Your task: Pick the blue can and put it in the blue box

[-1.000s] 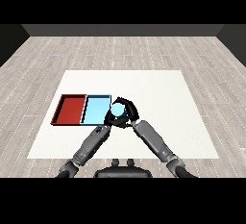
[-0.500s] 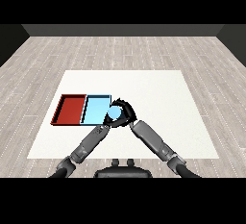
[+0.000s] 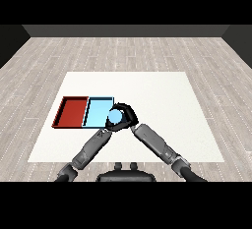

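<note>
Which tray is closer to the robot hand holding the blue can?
The light blue tray. It lies right beside the right robot hand and its blue can, while the red tray lies on its far side.

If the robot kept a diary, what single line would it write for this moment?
right hand: holding blue can | can: at blue tray's right edge | red tray: left of it

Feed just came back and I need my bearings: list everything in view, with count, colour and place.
Table: one, white, centre of the wooden floor.
Red tray: one, red, table's left side.
Blue tray: one, light blue, touching the red tray's right side.
Blue can: one, light blue, held at the blue tray's right edge.
Right hand: one, black, curled round the can.
Left hand: one, black, mostly hidden beside the can.
</note>
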Robot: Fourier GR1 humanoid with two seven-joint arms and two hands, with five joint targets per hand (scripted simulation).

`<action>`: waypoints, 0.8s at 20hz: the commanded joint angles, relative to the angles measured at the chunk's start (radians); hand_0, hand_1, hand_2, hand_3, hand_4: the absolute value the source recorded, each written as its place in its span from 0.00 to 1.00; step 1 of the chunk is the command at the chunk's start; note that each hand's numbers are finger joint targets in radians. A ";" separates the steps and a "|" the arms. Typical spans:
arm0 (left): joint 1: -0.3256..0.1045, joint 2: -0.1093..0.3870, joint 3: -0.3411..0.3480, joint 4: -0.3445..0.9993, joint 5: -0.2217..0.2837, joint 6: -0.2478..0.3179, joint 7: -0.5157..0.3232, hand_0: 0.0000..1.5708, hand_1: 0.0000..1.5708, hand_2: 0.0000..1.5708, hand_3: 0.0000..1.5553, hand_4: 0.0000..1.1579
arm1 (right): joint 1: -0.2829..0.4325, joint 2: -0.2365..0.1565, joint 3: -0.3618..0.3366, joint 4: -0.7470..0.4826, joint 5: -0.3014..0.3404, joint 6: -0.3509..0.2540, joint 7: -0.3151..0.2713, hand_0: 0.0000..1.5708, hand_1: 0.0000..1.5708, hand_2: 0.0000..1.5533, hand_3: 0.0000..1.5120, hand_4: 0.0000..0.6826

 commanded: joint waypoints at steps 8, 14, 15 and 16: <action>-0.001 -0.030 0.057 0.001 0.091 -0.088 0.018 0.94 0.94 0.93 0.88 0.52 | 0.040 0.025 -0.001 0.001 -0.054 0.019 -0.019 0.89 0.89 0.93 0.92 0.81; -0.018 -0.041 0.026 0.061 0.145 -0.060 -0.036 1.00 1.00 0.97 0.93 0.95 | 0.051 0.026 -0.072 -0.044 -0.051 0.064 0.058 0.00 0.00 0.00 0.00 0.00; -0.019 -0.041 0.026 0.064 0.147 -0.060 -0.038 1.00 1.00 0.97 0.93 0.95 | 0.053 0.026 -0.073 -0.046 -0.050 0.065 0.060 0.00 0.00 0.00 0.00 0.00; -0.020 -0.041 0.026 0.066 0.148 -0.061 -0.040 1.00 1.00 0.97 0.93 0.95 | 0.054 0.026 -0.074 -0.047 -0.048 0.067 0.061 0.00 0.00 0.00 0.00 0.00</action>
